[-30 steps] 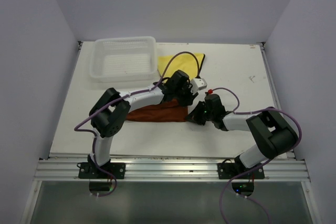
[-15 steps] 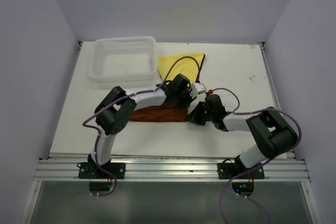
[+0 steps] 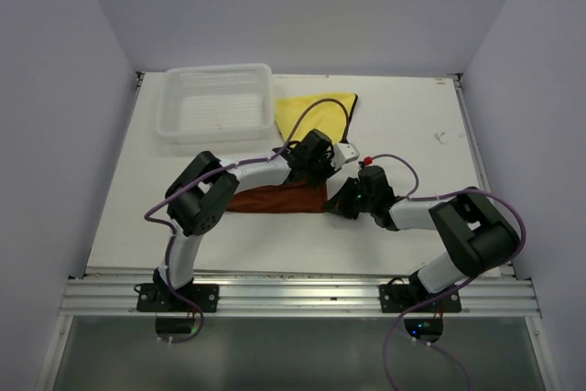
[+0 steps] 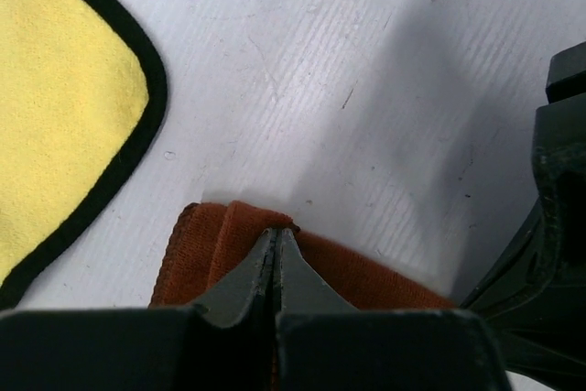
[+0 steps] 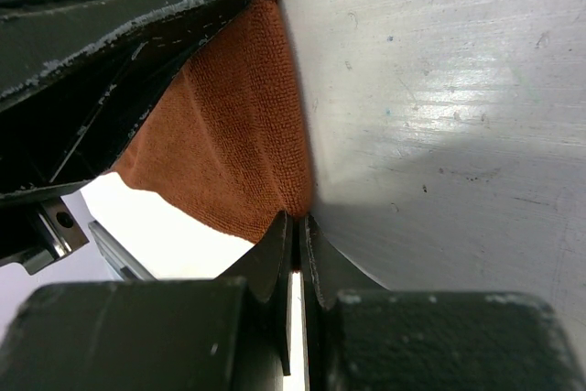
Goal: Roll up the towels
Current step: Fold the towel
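The rust-brown towel (image 3: 275,199) lies folded into a long strip on the table's middle. My left gripper (image 3: 322,180) is shut on its far right corner; the left wrist view shows the fingertips pinching a fold of the brown cloth (image 4: 229,244). My right gripper (image 3: 337,205) is shut on the near right corner of the same towel (image 5: 238,135). The two grippers sit close together. The yellow towel (image 3: 316,112) with a dark hem lies flat behind them, and it shows in the left wrist view (image 4: 55,125).
A white mesh basket (image 3: 216,103) stands at the back left. The table's front edge carries a metal rail (image 3: 293,295). Purple cables loop over both arms. Grey walls close in the sides and back.
The left gripper has come down to the towel's corner and closed on it, and the brown towel lies as it did. The right gripper has not moved.
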{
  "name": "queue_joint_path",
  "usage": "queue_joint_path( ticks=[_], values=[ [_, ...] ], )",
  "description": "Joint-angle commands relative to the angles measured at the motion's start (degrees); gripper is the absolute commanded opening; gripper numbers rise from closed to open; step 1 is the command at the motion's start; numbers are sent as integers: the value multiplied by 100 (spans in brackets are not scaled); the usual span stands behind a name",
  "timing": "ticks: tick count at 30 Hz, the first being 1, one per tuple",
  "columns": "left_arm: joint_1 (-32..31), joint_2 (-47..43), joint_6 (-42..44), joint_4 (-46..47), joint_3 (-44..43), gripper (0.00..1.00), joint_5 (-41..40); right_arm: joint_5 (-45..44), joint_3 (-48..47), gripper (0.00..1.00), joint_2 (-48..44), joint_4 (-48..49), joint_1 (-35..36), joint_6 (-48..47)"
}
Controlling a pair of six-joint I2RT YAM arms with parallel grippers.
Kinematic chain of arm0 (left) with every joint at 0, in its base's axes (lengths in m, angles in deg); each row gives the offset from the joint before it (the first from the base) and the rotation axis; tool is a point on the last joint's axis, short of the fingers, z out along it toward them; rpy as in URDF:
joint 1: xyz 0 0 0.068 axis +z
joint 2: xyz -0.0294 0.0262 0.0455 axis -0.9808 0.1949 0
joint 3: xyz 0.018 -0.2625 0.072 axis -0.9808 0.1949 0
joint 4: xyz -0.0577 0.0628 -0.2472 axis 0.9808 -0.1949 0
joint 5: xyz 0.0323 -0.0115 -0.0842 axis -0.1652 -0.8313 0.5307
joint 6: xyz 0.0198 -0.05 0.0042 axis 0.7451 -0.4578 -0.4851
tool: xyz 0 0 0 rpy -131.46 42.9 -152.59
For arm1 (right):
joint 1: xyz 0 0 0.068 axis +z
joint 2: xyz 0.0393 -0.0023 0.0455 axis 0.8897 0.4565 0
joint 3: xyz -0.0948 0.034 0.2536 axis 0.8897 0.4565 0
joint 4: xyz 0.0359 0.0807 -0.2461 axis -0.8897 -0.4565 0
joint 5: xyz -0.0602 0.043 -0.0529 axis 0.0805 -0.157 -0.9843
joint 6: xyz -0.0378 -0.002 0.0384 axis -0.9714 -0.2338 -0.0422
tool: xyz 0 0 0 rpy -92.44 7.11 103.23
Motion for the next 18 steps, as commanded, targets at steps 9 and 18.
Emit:
queue_joint_path(
  ticks=[9,18],
  values=[
    [14,99,146,242,-399,0,-458,-10,214,0,-46,-280,-23,-69],
    [75,389,14,137,-952,0,-907,8,266,0,-38,-245,-23,-69]
  ],
)
